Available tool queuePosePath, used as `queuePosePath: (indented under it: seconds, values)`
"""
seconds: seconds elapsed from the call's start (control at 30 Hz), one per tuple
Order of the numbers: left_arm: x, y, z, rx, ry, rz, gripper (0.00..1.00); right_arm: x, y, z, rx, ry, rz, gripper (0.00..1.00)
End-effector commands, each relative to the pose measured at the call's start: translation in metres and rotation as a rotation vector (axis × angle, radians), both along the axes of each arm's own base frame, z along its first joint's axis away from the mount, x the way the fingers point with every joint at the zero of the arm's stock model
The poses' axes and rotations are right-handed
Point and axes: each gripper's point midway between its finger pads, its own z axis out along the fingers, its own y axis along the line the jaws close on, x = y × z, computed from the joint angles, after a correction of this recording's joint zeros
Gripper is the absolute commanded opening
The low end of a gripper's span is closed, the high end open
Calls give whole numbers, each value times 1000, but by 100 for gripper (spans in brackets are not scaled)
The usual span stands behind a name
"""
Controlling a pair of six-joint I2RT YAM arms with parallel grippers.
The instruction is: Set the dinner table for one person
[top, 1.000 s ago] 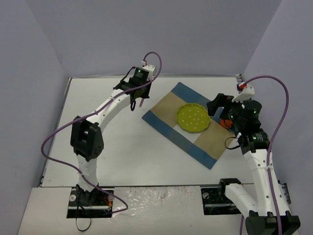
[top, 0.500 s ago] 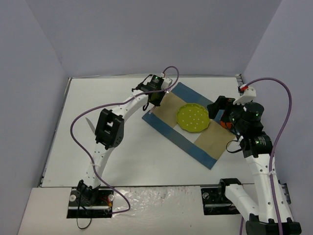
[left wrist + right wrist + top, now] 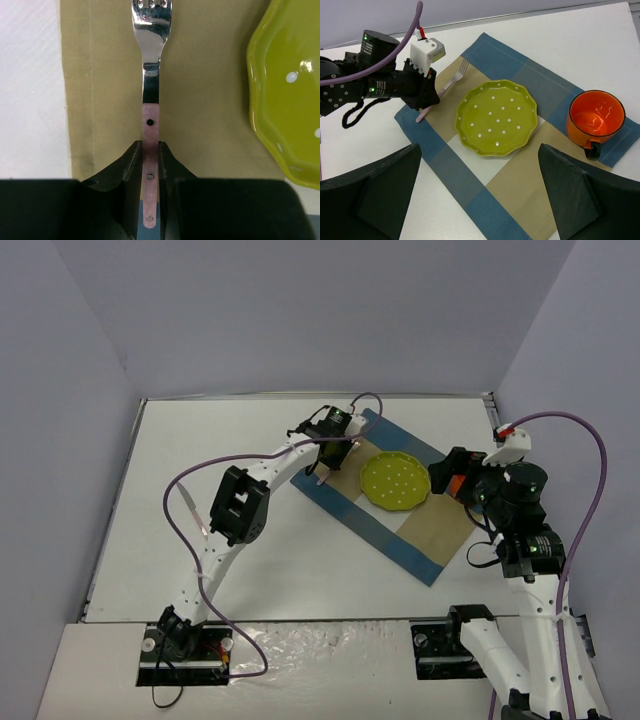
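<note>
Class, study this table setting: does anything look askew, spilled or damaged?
The placemat lies diagonally, not square with the dinner table edges. The plate and mug sit upright on it; nothing looks spilled or broken.

The left arm [image 3: 237,505] climbs from the lower left of the overhead view, elbow bent, reaching to the centre, its left gripper [image 3: 150,146] pinched on a fork [image 3: 151,75] handle. The right arm [image 3: 525,530] stands at the right edge, its right gripper [image 3: 445,475] pointing left — jaws spread wide, holding nothing.
</note>
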Motion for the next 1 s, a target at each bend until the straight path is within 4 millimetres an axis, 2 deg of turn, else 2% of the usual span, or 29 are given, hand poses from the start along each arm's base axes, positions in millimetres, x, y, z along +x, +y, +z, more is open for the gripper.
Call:
queuePosePath:
  seconds: [0.0, 0.37, 0.43, 0.5, 0.53, 0.7, 0.83, 0.93, 0.97]
  values:
    - [14, -12, 43, -63, -87, -10, 0, -1, -2, 25, -14, -71, -11, 100]
    - [12, -4, 16, -8, -44, 18, 0, -4, -6, 18, -31, -57, -24, 100]
    - [13, -2, 16, 0, -46, 27, 8, -5, -7, 18, -33, -58, -26, 100]
    - [14, 2, 20, 9, -57, 41, 24, -5, -6, 19, -37, -60, -23, 100]
    - [15, 3, 24, 10, -63, 49, 31, -5, -6, 19, -39, -60, -22, 100]
    - [19, 10, 60, -28, -108, 128, 42, -5, -6, 17, -54, -56, -9, 100]
    - [22, 30, 112, -90, -161, 254, 56, -4, -5, 16, -75, -56, 5, 100]
    - [14, 69, 156, -159, -177, 472, 77, -4, -12, 13, -120, -55, -13, 100]
    - [14, 92, 148, -126, -169, 548, 81, -4, -15, 11, -140, -54, -19, 100]
